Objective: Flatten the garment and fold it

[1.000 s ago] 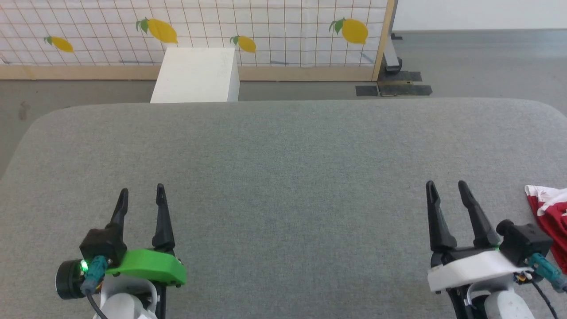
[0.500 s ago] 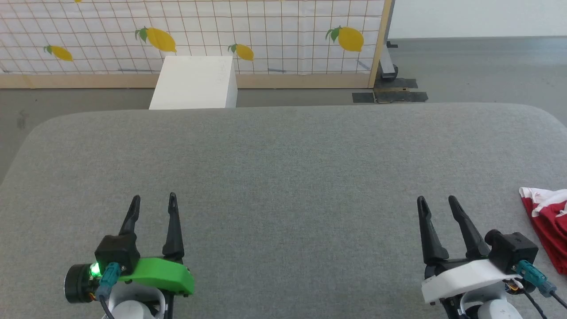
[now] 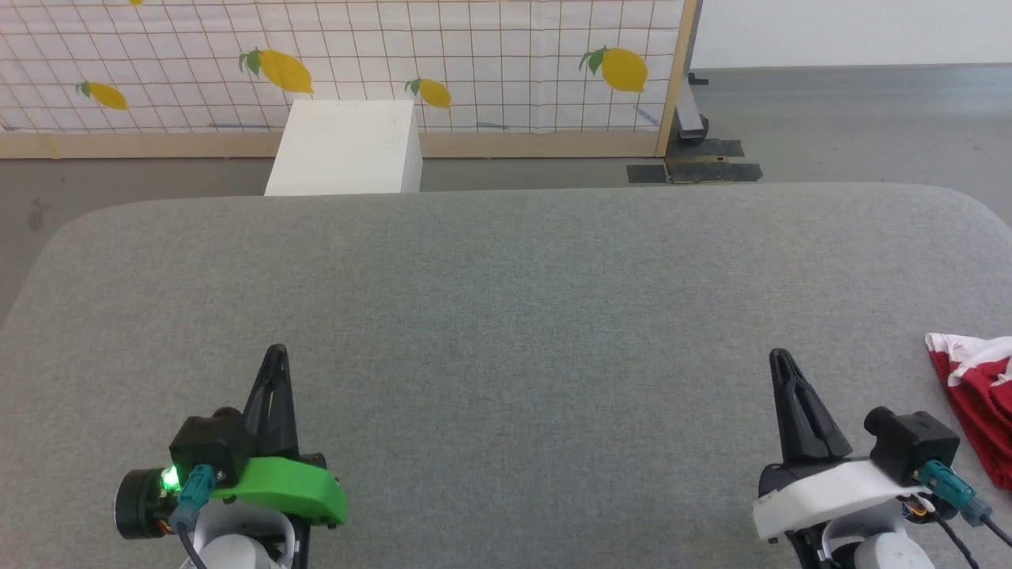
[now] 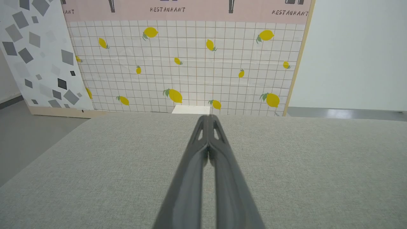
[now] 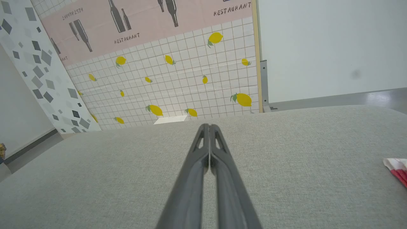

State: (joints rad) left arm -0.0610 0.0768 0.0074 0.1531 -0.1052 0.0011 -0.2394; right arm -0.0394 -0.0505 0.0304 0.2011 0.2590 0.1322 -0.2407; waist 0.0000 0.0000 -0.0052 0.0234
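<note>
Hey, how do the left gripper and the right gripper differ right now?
The left gripper has a green shell; the right gripper has a white shell. The right gripper sits beside the garment without touching it; the left gripper is far across the grey surface. Both are shut, empty and point forward.

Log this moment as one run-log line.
left gripper: shut, empty | right gripper: shut, empty | garment: bunched on table, right of right gripper, untouched | fold: not started
</note>
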